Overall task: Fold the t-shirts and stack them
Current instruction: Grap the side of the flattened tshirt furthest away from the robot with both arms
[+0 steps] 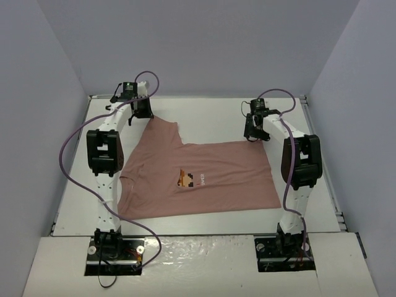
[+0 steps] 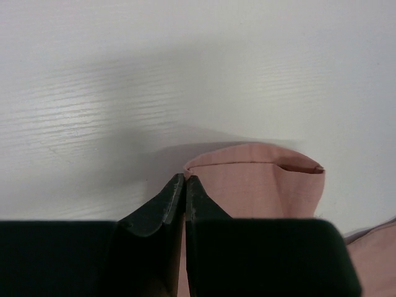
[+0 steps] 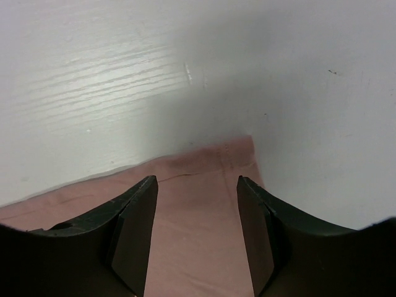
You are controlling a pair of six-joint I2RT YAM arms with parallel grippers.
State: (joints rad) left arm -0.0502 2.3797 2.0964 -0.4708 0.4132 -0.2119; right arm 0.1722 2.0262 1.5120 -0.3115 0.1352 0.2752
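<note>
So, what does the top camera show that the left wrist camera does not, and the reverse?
Only the top view: the whole pink t-shirt spread out, its chest print, and the right hand above the far right corner. Only the left wrist view: the left hand shut, pinching the sleeve, whose edge curls over. Both: pink cloth on the white table.
</note>
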